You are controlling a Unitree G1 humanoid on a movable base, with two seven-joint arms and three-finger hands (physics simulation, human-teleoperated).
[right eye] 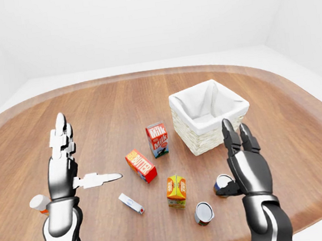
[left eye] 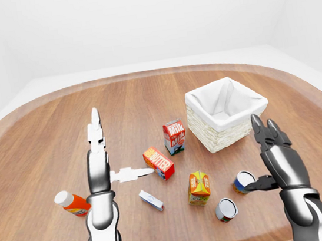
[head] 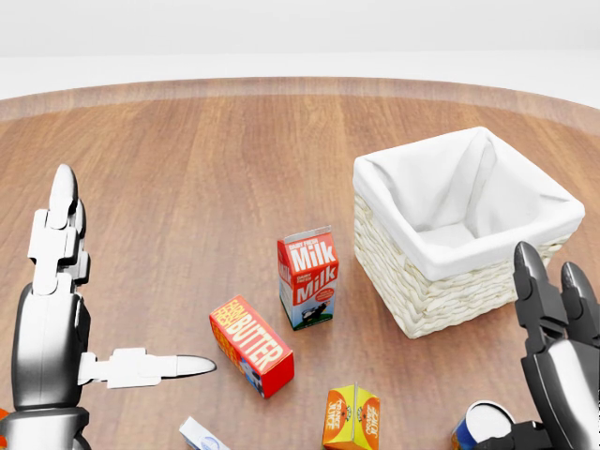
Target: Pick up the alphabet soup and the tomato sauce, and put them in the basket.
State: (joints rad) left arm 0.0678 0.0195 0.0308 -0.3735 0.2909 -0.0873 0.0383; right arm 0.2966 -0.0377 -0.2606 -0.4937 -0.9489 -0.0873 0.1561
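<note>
our right hand (left eye: 271, 156) is at the blue-labelled can (left eye: 242, 181), fingers spread, nothing gripped. the thumb tip looks to be touching or just short of the can's rim, and the two long fingers stand up well above it. we can't read that label, so whether it's the alphabet soup or the tomato sauce is a guess. the second can (left eye: 225, 209) stands just beside it, on the thumb side and lower in the left-eye view, top face toward us, also unreadable.

left hand (left eye: 102, 164) is open and idle, thumb pointing at the butter box (left eye: 159, 163), not touching.

to do this step well, we'd judge: drop the palm so the long fingers come down the far wall of the can, thumb opposite, then close. a standing can may tip from a one-sided push. the basket (left eye: 227, 115) sits just beyond the fingertips, so the carry is short.

readable text: "milk" on the carton (head: 307, 277), "butter" on the red box. the orange carton (left eye: 199, 187) is too small to read.
</note>
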